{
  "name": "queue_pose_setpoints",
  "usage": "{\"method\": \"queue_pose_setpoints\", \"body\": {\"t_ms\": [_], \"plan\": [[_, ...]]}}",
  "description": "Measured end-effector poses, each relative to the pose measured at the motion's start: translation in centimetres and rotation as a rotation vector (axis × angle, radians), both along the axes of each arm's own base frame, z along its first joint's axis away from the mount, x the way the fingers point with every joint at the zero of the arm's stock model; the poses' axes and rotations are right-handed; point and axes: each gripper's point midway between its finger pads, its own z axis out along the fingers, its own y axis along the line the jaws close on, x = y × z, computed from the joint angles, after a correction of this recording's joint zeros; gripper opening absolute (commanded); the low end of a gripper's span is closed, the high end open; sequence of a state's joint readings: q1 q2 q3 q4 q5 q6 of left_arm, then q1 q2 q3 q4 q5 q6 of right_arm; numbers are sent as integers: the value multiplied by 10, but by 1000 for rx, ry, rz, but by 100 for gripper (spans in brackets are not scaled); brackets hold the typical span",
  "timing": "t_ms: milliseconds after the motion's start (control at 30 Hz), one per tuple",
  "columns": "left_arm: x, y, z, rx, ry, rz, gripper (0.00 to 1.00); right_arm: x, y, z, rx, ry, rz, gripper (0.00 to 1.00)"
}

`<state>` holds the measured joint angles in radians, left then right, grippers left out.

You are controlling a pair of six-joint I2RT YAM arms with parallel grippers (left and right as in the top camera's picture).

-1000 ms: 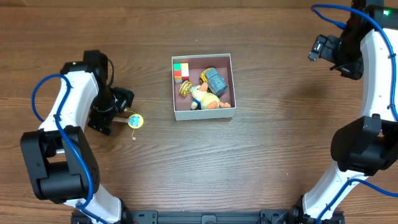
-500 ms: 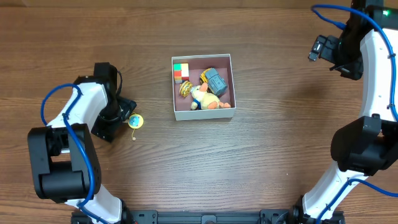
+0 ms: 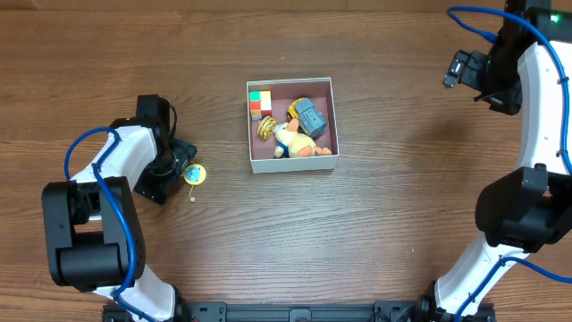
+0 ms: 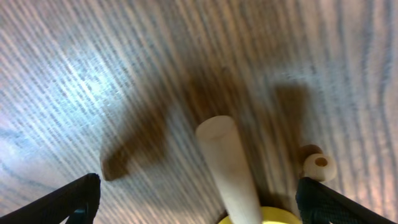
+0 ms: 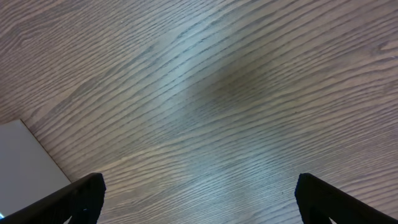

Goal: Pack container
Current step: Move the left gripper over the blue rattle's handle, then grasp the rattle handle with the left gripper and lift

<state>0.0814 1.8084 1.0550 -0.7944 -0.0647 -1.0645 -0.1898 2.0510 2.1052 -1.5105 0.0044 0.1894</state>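
My left fingers (image 4: 73,202) stand wide, straddling the yellow toy (image 3: 195,174) on the counter (image 3: 375,241) — its wooden handle (image 4: 225,168) points straight out between them. The container (image 3: 290,165) sits well off to the right. My right fingers (image 5: 81,194) are farther away, wide and empty.

dark wood-grain table (image 3: 375,224), soft glare

No readable text, labels or numbers on anything here

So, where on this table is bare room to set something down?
Free: the tabletop between container and right arm, and in front of the container. Crowded: inside the container, and around the yellow rattle toy at the left gripper.
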Motion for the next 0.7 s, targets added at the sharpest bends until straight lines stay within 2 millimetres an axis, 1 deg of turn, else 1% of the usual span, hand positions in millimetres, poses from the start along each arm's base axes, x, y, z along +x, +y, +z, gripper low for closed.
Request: {"method": "queue_pose_setpoints", "body": {"t_ms": [367,400,500,600,700], "plan": [[2,0,-1,-1,-10,0,100,0,0,0,0,0,-1,100],[2,0,-1,-1,-9,1,99,0,0,0,0,1,0,100],[1,-1,-4,-8,-14,5,90,0,0,0,0,-1,-1,100],[3,-1,-4,-8,-29,5,88,0,0,0,0,0,0,100],[2,-2,-4,-8,-36,6,81,0,0,0,1,0,0,100]]}}
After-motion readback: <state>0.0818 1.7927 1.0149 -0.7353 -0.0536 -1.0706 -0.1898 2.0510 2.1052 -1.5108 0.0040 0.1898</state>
